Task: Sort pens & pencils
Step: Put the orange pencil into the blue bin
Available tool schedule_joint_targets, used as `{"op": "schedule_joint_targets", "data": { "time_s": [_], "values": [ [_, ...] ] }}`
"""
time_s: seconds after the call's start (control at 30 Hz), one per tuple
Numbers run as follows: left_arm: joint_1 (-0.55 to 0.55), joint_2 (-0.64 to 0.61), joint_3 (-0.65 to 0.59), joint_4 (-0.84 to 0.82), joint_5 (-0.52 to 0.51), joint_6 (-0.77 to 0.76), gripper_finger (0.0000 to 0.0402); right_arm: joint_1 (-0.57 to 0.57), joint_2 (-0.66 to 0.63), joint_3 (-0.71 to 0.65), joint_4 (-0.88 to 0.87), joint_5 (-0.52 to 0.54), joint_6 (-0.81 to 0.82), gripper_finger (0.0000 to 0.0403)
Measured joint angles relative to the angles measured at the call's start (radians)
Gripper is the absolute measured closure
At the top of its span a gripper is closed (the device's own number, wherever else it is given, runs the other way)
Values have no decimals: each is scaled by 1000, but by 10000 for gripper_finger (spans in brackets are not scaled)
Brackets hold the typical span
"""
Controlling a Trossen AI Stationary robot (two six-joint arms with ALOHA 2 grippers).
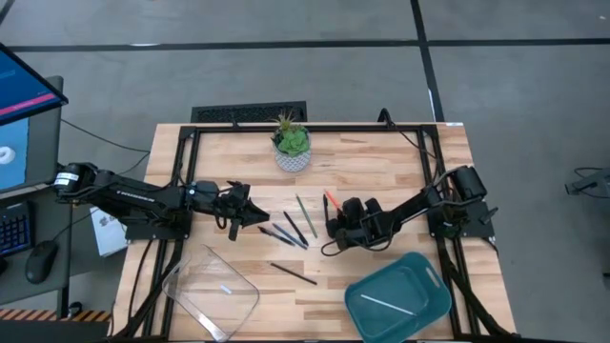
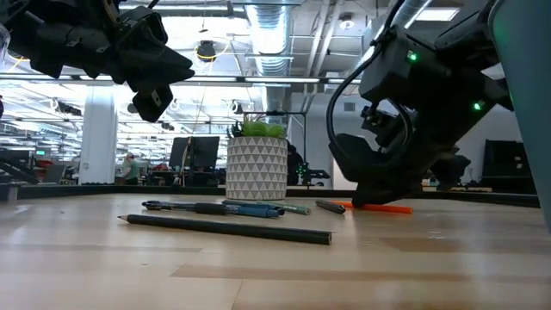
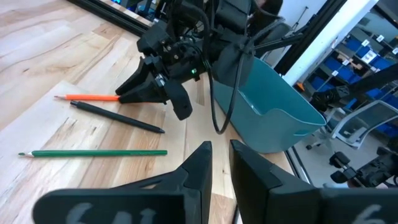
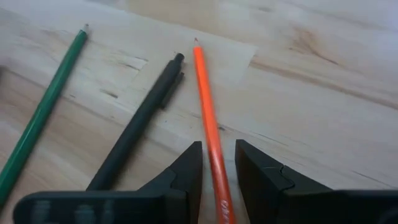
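Right gripper (image 4: 217,163) is low at the table, fingers spread a little with the orange pencil (image 4: 208,115) running between them, not yet pinched from what I can see. The pencil's long axis runs straight out from the gripper, parallel to the fingers, tip pointing away. A black pen (image 4: 140,121) lies just beside it, close to the one finger, so closing could clip it. Green pencil (image 4: 40,115) further off. Teal bin (image 1: 398,297) sits near this arm. Left gripper (image 1: 232,204) hovers above the other pens (image 1: 283,233), fingers nearly together, empty.
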Motion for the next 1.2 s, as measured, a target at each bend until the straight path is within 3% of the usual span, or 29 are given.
{"op": "schedule_joint_targets", "data": {
  "time_s": [1.2],
  "values": [
    [0, 0, 0, -1, 0, 0, 356, 12, 25, 0, -19, 41, 22, 285]
  ]
}}
